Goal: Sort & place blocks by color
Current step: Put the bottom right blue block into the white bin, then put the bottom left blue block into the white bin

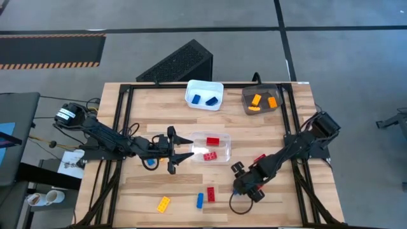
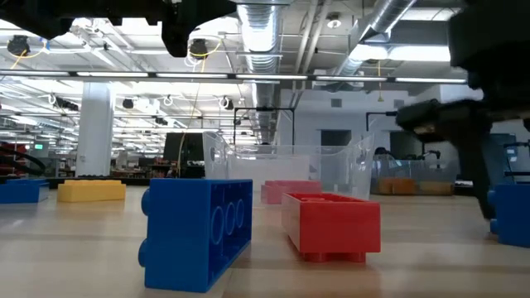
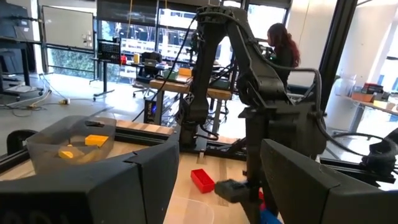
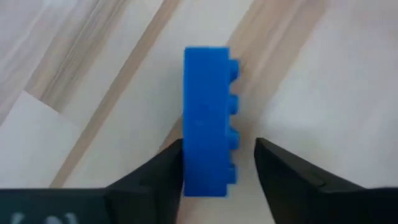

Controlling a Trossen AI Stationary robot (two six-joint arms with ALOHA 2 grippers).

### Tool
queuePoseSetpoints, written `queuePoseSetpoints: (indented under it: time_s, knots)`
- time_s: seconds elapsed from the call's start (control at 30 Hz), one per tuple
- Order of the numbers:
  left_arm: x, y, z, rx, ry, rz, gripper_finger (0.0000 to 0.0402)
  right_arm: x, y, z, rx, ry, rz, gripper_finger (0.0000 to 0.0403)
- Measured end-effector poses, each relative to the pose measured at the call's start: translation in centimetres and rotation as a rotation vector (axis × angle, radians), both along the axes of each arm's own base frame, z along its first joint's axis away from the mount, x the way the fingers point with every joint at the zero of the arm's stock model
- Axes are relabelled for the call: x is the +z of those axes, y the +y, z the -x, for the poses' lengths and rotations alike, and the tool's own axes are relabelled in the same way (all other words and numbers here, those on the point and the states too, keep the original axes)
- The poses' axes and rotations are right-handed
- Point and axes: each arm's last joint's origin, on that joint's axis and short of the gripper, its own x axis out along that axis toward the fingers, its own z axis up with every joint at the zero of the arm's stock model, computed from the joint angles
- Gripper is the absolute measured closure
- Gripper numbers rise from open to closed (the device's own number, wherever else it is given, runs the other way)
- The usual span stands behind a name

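Observation:
A blue block (image 4: 208, 121) lies on its side on the table, studs sideways, between the open fingers of my right gripper (image 4: 217, 165), which points down near the table's near right part (image 1: 245, 184). In the low view this block (image 2: 513, 217) sits at the right edge. Loose on the table are a yellow block (image 1: 163, 203), a blue block (image 1: 200, 200) and a red block (image 1: 210, 194). Another blue block (image 1: 151, 163) lies under my left arm. My left gripper (image 1: 184, 150) is open and holds nothing, beside the clear bin (image 1: 224, 141) that holds red blocks (image 1: 212, 141). My right gripper comes from above with a finger on either side of the blue block. One finger (image 4: 165, 168) stands right at its smooth face (image 4: 189, 155); I cannot tell whether it touches. The other finger (image 4: 273, 171) is clear of the studs. The block rests on the table.
At the far edge, the white bin (image 1: 191, 95) holds blue blocks and the grey bin (image 1: 245, 100) holds orange blocks. A black frame runs along the table's sides. The bare wood in the table's middle is free. A person (image 3: 283, 46) shows in the room behind.

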Motion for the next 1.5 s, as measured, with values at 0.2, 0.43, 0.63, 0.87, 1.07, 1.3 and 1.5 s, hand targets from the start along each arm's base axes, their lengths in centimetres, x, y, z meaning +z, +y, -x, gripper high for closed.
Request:
queuePoseSetpoints:
  time_s: [0.2,0.43,0.63,0.87,1.07,1.3,1.5]
  knots:
    - [0.0,0.0,0.0,0.0,0.0,0.007,0.0184,1.9,-0.2,0.2,0.04,-0.07,-0.013,0.0295]
    - [0.0,0.0,0.0,-0.001,0.002,0.006,0.0184,2.9,-1.2,0.7,0.017,-0.045,0.008,0.039]
    - [0.0,0.0,0.0,-0.001,0.003,0.006,0.0184,2.8,-2.1,0.4,-0.05,-0.016,0.002,0.0373]
    - [0.0,0.0,0.0,-0.001,0.003,0.006,0.0184,2.8,-1.6,0.6,-0.043,0.023,-0.072,0.0347]
    - [0.0,0.0,0.0,-0.001,0.003,0.006,0.0184,2.9,0.6,1.6,0.063,-0.006,-0.087,0.0258]
    - [0.0,0.0,0.0,-0.004,0.002,0.02,0.0184,3.1,2.7,2.7,0.185,-0.111,-0.008,0.0149]
    - [0.0,0.0,0.0,-0.004,0.002,0.024,0.0184,3.5,3.5,3.2,0.26,-0.162,0.133,0.013]
